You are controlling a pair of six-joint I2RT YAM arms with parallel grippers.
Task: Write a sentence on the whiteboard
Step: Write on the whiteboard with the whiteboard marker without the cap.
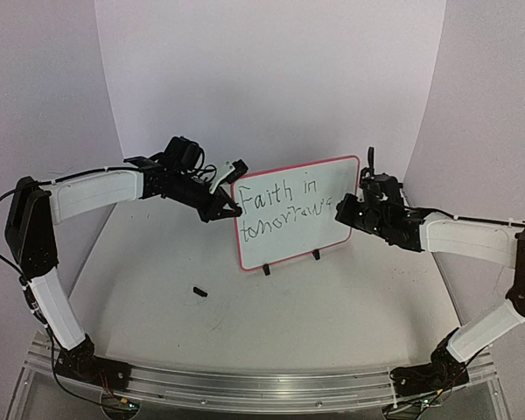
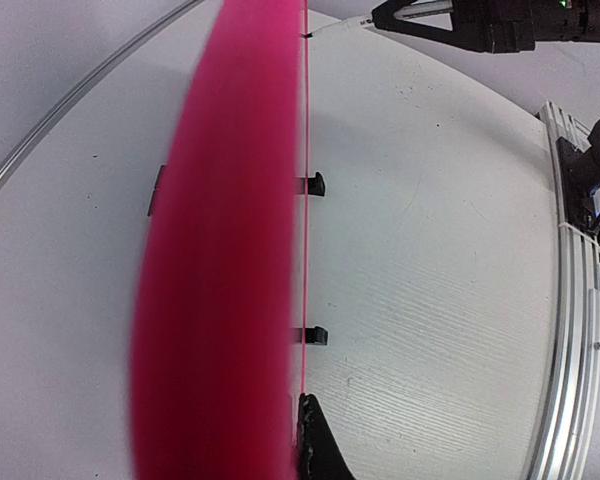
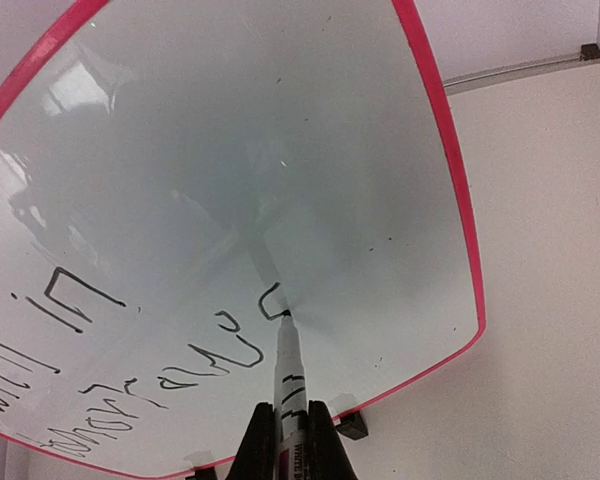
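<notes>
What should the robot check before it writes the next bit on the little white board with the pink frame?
1. The left gripper is shut on the left edge of the small white whiteboard with a red-pink frame: ok.
2. Its two black feet stand on the white table: ok.
3. The right gripper is shut on the white marker pen: ok.
4. The marker tip meets the board: ok.
5. The dark handwritten sentence is finished: not ok, only "Faith in tomorrow's" shows.
6. Bare space under the writing: ok.
</notes>
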